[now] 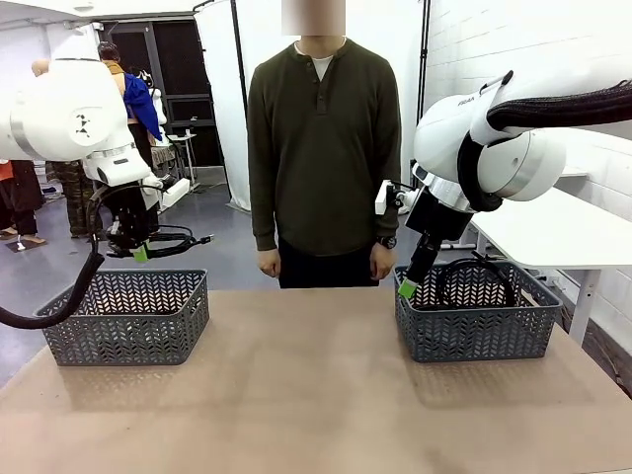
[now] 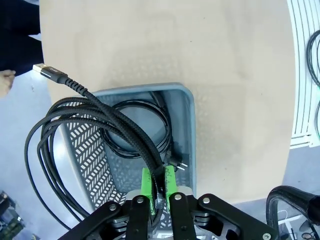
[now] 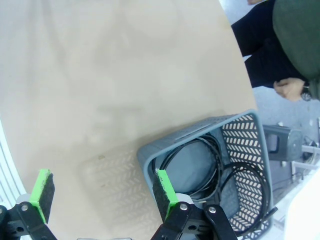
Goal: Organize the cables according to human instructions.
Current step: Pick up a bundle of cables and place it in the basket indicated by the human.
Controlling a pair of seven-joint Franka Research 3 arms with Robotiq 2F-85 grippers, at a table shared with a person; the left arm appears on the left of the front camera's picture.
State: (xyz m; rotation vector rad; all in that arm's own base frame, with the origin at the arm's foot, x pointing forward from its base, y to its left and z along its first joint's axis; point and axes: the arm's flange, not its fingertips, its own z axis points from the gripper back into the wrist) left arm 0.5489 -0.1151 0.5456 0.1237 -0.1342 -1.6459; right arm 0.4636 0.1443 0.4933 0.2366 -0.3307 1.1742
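Note:
My left gripper [image 1: 138,249] hangs over the grey left basket [image 1: 128,326], shut on a loose coil of black braided cable [image 1: 176,240]. In the left wrist view the green pads [image 2: 146,184] pinch that cable [image 2: 95,112], whose plug end [image 2: 50,74] sticks out to the upper left. Another coiled black cable [image 2: 135,132] lies in the basket [image 2: 187,130] below. My right gripper [image 1: 409,286] is open with nothing in it, at the left rim of the grey right basket [image 1: 479,331]. Black cable coils [image 3: 210,165] lie in that basket [image 3: 150,162].
A person in a dark green top [image 1: 321,148] stands at the far side of the table, both hands [image 1: 269,262] down at the sides. The tan tabletop [image 1: 306,395] stretches between the two baskets. A white table [image 1: 553,232] stands at the right.

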